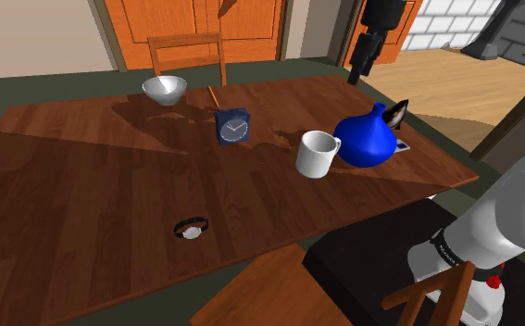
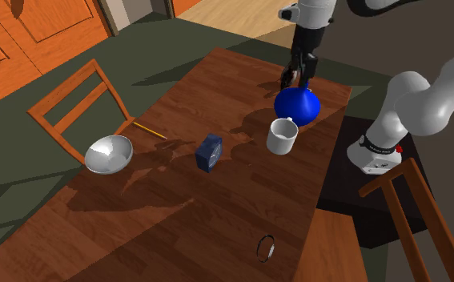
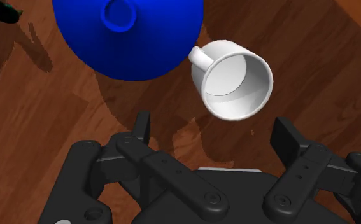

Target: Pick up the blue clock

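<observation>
The blue clock (image 1: 232, 127) is a small square block with a grey dial, standing upright near the middle of the wooden table (image 1: 84, 185). In the second exterior view the clock (image 2: 209, 152) sits between a bowl and a mug. My black gripper (image 1: 356, 72) hangs high above the table, over a blue vase and well to the shoulder view's right of the clock. The gripper (image 2: 291, 80) is open and holds nothing. From the wrist, the gripper (image 3: 214, 132) has its fingers (image 3: 142, 127) spread wide, with the mug far below them.
A round blue vase (image 1: 371, 137) and a white mug (image 1: 318, 153) stand close together right of the clock. A metal bowl (image 1: 165, 89) and yellow pencil (image 1: 213, 95) lie at the far edge by a chair (image 1: 188, 46). A wristwatch (image 1: 192, 228) lies near the front.
</observation>
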